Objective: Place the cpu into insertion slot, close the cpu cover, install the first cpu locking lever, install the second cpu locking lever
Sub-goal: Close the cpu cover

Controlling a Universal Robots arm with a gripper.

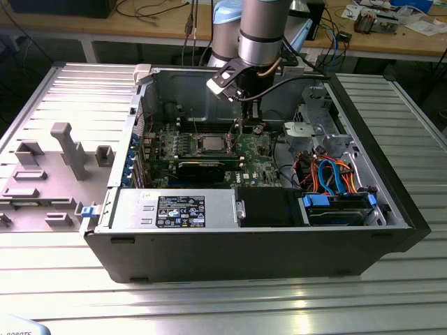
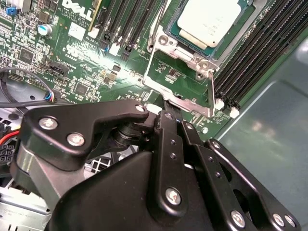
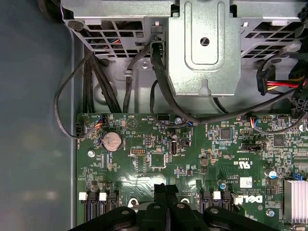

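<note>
Black computer case (image 1: pixel 244 257) on the ribbed metal counter (image 1: pixel 209 307) holds the green board (image 1: pixel 260 162), exterior view, silver-grey cpu (image 1: pixel 211 143) lying flat in the insertion slot (image 1: pixel 198 144) mid-board; second wrist view, jaws together just beside the silvery cpu cover (image 2: pixel 195 57) standing open by the chip; first wrist view, jaws together above the board.

The exterior view stands well back and high, looking down into the open computer case (image 1: pixel 244 251) on the bench (image 1: pixel 209 303), with the arm (image 1: pixel 262 28) and its pincer (image 1: pixel 246 125) at the case's far side. The 2 wrist views ride close behind the pincer and look past its end onto the green board (image 3: pixel 144 144). The second wrist view faces the cpu (image 2: pixel 207 21) just beyond the pincer. The first wrist view faces the opposite way, towards the drive cage (image 3: pixel 202 48). Both share the pincer's end and the board beneath it.
</note>
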